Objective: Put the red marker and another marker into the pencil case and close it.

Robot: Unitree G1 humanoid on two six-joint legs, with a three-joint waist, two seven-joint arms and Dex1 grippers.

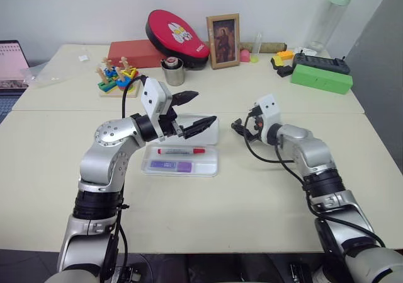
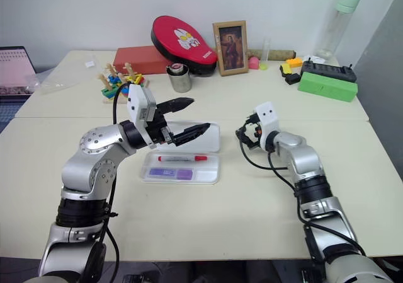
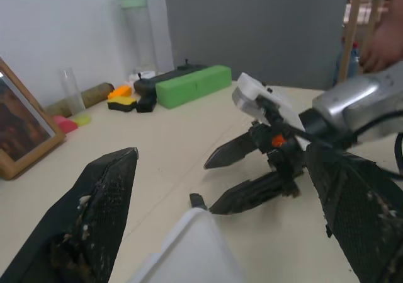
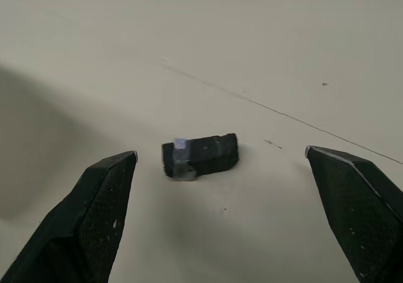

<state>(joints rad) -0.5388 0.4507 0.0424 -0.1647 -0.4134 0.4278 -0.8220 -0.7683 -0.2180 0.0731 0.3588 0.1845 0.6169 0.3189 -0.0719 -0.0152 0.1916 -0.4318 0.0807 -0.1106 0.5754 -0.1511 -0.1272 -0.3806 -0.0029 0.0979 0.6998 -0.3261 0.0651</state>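
Pencil case (image 2: 213,167) lies open on the cream surface (image 2: 208,226), near the middle, its lid (image 2: 213,135) raised on the far side. The red marker (image 2: 182,159) lies in the far compartment of the tray and the lilac marker (image 2: 170,173) in the near one, side by side. The left hand (image 2: 186,118) hangs above the lid, its two black fingers spread wide and holding nothing. The right hand (image 2: 242,136) is low over the surface just right of the case, fingers also wide apart and empty, with a small black block (image 4: 200,155) lying on the surface between them in the wrist view.
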